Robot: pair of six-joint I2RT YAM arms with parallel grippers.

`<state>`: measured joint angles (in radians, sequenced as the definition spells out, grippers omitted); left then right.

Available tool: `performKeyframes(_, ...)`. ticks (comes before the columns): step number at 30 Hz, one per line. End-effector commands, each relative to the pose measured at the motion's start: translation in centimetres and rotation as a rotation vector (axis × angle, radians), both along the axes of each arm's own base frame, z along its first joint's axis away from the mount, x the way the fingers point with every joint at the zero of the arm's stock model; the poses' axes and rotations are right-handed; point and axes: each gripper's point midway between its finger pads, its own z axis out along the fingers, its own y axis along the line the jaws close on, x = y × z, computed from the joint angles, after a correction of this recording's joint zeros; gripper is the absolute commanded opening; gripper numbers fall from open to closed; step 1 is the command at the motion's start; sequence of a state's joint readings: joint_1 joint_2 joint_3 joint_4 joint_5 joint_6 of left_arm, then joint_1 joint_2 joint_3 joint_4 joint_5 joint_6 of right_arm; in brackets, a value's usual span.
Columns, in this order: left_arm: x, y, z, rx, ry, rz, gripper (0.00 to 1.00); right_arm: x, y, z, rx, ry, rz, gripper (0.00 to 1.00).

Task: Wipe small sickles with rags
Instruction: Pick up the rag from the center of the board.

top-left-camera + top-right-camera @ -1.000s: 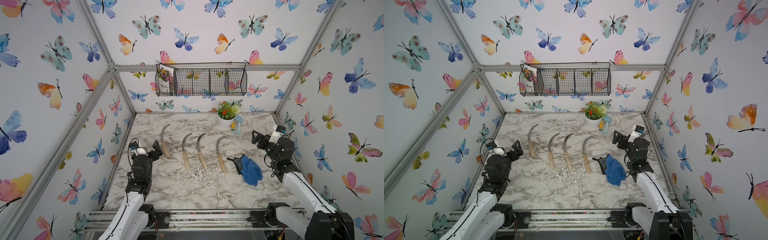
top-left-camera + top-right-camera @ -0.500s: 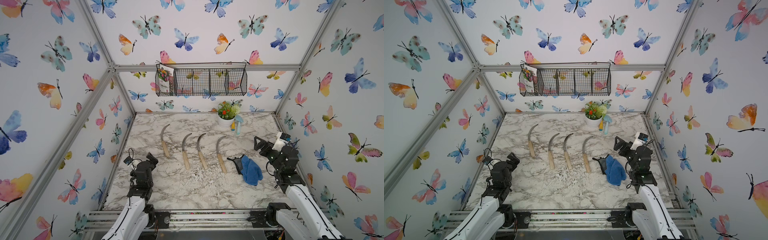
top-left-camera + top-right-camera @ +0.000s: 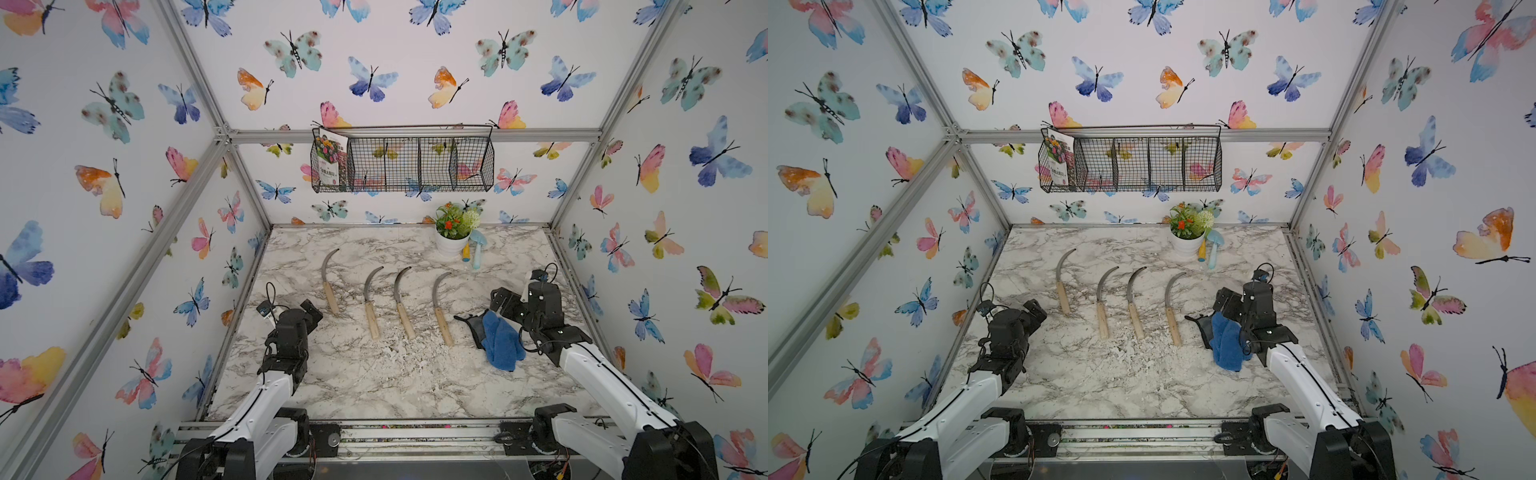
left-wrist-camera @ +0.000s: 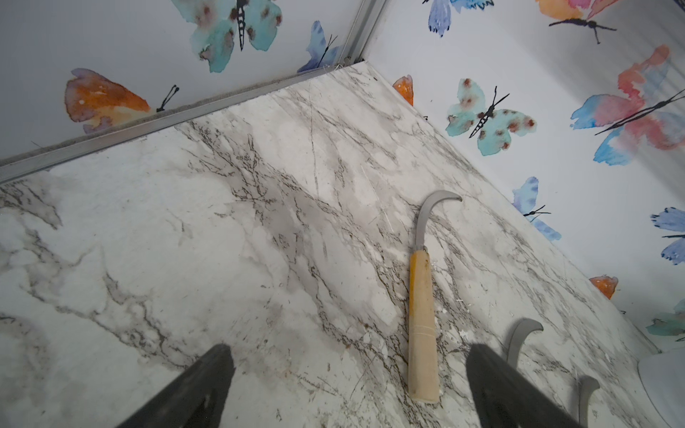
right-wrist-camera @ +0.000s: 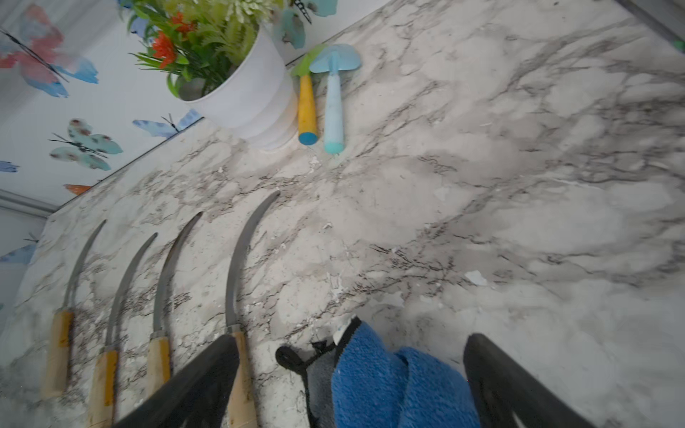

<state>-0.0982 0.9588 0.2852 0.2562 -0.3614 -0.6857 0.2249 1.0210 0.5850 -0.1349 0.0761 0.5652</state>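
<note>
Marble-patterned tabletop carries everything. At its left side the left gripper hangs just above it, jaws spread wide with nothing between them, just left of the handle end of the leftmost sickle.

The four small sickles lie flat in a row, side by side and apart. Each long axis runs from the robot's side toward the back wall. The pale wooden handles are at the near end and the grey blades at the far end, the tips curling to the right. The leftmost sickle sits farther back than the rest. The second sickle, third sickle and rightmost sickle are roughly level with each other.

Just right of the rightmost handle lies the rag, a bunched blue cloth with a dark grey piece on its left edge. Its length also runs near to far.

The right gripper is released too, its fingers wide above the rag's far end. They do not touch the cloth.

At the back right stand a white flower pot and, leaning beside it, a light-blue trowel.
</note>
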Motion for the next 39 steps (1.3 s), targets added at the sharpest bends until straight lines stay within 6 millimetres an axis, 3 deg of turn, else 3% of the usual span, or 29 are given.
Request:
performKeyframes(1,0.4,-0.3,0.1,0.002,0.014,-0.02,1.0,-2.2,-1.3,-1.7,-0.043,0.08,-0.069,0.98)
performKeyframes(6,0.3,-0.4,0.2,0.001,0.011,-0.03,0.99,-3.6,-1.5,-3.9,-0.039,0.152,-0.083,0.98)
performKeyframes(16,-0.1,-0.6,0.5,-0.006,-0.018,-0.044,0.99,-6.1,2.4,-8.1,0.02,0.269,0.034,0.98)
performKeyframes(23,-0.1,-0.8,0.6,-0.007,-0.022,-0.052,0.99,-7.9,4.0,-10.5,-0.061,0.359,0.069,0.98)
performKeyframes(32,0.0,-1.0,0.7,-0.004,-0.028,-0.064,0.99,-7.9,4.4,-14.0,-0.249,0.482,0.017,0.95)
performKeyframes(34,0.0,-1.0,0.7,-0.003,-0.028,-0.064,0.99,-7.6,4.6,-14.3,-0.259,0.483,0.017,0.77)
performKeyframes(36,0.0,-1.1,0.8,-0.002,-0.028,-0.065,1.0,-7.3,5.0,-14.2,-0.25,0.469,0.027,0.42)
performKeyframes(37,0.0,-1.1,0.8,-0.002,-0.029,-0.065,1.0,-7.2,5.1,-14.0,-0.248,0.46,0.033,0.29)
performKeyframes(39,0.0,-1.1,0.9,-0.004,-0.032,-0.064,0.98,-6.8,5.2,-13.4,-0.245,0.434,0.037,0.18)
